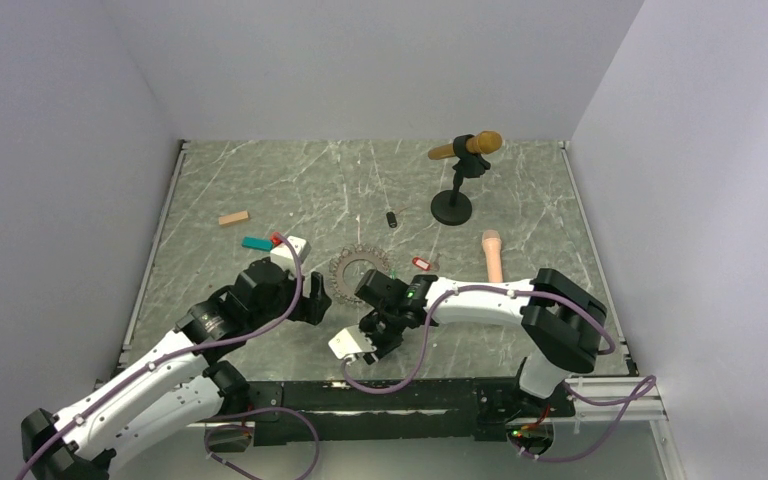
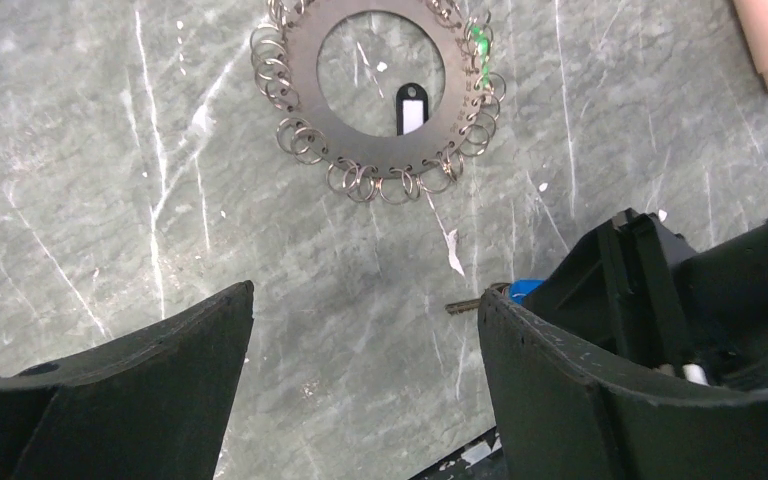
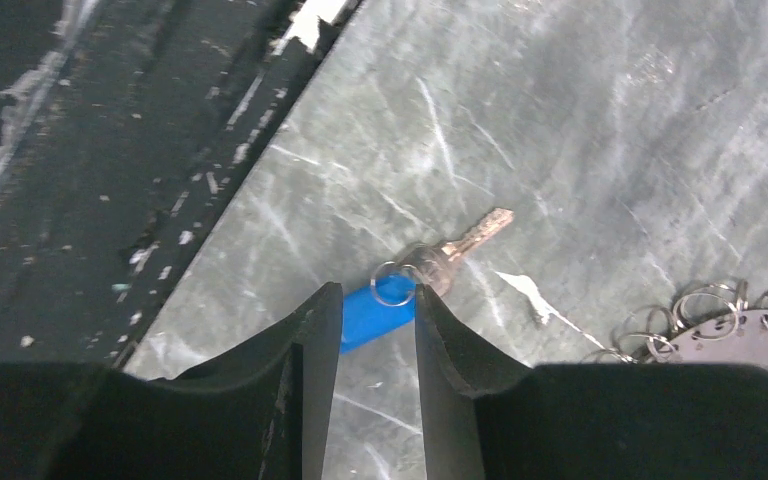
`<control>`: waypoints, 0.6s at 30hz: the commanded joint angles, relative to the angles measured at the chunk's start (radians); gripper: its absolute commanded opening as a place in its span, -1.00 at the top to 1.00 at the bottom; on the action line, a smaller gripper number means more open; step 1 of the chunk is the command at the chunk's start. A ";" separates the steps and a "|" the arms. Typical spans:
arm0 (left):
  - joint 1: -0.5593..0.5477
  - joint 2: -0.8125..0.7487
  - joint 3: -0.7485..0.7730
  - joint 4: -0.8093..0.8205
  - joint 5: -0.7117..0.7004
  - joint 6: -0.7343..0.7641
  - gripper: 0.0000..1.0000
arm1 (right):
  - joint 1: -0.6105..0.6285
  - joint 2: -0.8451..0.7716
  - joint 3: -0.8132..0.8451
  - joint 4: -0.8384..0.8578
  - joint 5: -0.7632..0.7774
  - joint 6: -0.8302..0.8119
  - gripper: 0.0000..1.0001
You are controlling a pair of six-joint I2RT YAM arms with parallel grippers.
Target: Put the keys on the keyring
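Left gripper [image 2: 365, 295] is released and empty above the table [image 2: 110, 200]. Right gripper [image 3: 378, 300] straddles the blue key [image 3: 460, 240], which lies flat near the table's front edge, keyring [image 2: 300, 110] nearby. It is not clenched. The thin tag could be squeezed out sideways, or the key pushed over the edge.

The table [image 1: 260, 180] is grey-green marble with white veins. The keyring [image 2: 300, 70] is dark grey, fringed with silvery loops (a green tag [image 2: 479, 45] shows among them). One key [image 3: 455, 248] is copper-coloured with a blue tag [image 3: 375, 315]. Elsewhere lies a red tag [image 1: 420, 263], and the round-based stand [image 1: 451, 208] is black.
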 commanded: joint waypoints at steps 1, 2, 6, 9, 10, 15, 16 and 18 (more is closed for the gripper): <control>0.004 -0.048 0.008 0.003 -0.057 -0.040 -0.71 | 0.012 0.040 0.043 0.059 0.063 0.014 0.26; 0.004 -0.055 0.008 -0.001 -0.060 -0.044 -0.71 | 0.016 0.048 0.046 0.060 0.066 0.017 0.26; 0.003 -0.087 0.002 -0.012 -0.071 -0.054 -0.72 | 0.021 0.062 0.038 0.057 0.073 0.013 0.25; 0.003 -0.097 0.001 -0.014 -0.069 -0.057 -0.72 | 0.021 0.064 0.031 0.054 0.079 0.013 0.25; 0.004 -0.096 0.003 -0.015 -0.067 -0.057 -0.71 | 0.021 0.066 0.031 0.052 0.081 0.013 0.26; 0.004 -0.093 0.006 -0.016 -0.056 -0.055 -0.71 | 0.020 0.086 0.035 0.045 0.086 0.020 0.49; 0.004 -0.095 0.006 -0.018 -0.054 -0.055 -0.70 | 0.021 0.089 0.037 0.042 0.086 0.022 0.56; 0.003 -0.103 0.005 -0.019 -0.053 -0.058 -0.69 | 0.022 0.088 0.037 0.043 0.086 0.029 0.64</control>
